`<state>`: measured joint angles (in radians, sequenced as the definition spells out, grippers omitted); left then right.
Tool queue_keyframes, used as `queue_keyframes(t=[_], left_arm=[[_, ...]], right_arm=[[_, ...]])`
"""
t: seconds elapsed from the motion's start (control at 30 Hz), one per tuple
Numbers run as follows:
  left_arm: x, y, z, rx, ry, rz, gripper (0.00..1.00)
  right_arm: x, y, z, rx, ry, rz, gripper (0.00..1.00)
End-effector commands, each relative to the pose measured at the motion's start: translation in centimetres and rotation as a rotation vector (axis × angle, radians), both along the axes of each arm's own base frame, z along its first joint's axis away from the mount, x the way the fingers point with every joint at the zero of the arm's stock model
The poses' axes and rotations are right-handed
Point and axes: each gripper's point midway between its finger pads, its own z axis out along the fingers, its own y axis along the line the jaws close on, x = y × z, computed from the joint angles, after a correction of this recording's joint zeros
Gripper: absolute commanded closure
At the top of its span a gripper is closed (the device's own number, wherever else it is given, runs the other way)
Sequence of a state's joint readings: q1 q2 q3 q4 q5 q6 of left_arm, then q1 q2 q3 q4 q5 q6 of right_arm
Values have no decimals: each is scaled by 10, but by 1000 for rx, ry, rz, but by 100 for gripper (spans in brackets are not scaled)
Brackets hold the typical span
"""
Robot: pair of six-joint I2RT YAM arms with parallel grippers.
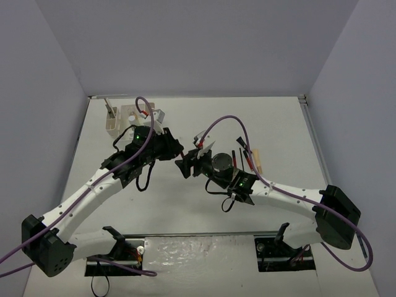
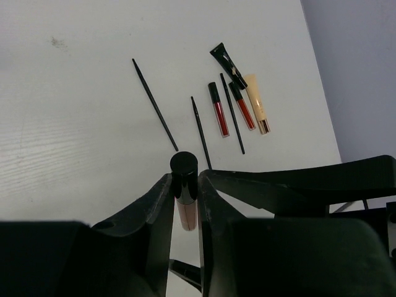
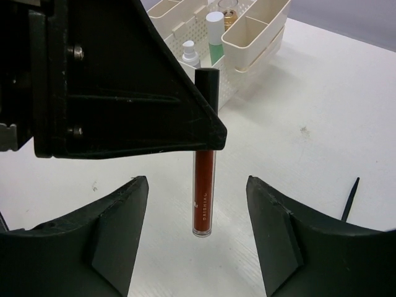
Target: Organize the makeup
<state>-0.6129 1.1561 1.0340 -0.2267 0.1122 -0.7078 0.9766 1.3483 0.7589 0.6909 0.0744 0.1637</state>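
A red lip-gloss tube [image 3: 204,198] with a black cap [image 2: 184,166] hangs upright above the table, and my left gripper [image 2: 184,180] is shut on it near the cap. My right gripper [image 3: 195,182] is open, with one finger on each side of the tube's lower end and touching neither side. In the top view the left gripper [image 1: 175,150] and the right gripper [image 1: 185,166] meet at the table's middle. More makeup lies on the table: a red tube [image 2: 218,111], a tan tube [image 2: 257,102], a black tube [image 2: 224,59] and thin black pencils [image 2: 154,105].
The white-and-beige compartmented box [image 3: 247,46] stands at the back left [image 1: 127,117], behind the left gripper. It holds small capped bottles, among them a green one [image 3: 215,34]. Purple cables loop over both arms. The loose makeup lies right of the right wrist [image 1: 249,158].
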Motion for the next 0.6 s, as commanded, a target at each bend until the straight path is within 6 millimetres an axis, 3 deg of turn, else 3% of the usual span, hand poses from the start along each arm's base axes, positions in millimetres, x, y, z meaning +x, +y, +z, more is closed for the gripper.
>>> queue_keyframes(t=[0.0,0.13,0.37,0.57], left_arm=[[28,16,49,40,-199,106,100],[58,47,66,192,-296,215,100],[136,109,99,257,-376,392,100],[201,129,120,350,-523,452,100]], right_arm=[[4,-6,38,86,-59,-45,19],[12,-24,25,9,-18,-132,6],[15,-67,14,-68,23,-268,0],[11,-100,11,-69,43,-324,0]])
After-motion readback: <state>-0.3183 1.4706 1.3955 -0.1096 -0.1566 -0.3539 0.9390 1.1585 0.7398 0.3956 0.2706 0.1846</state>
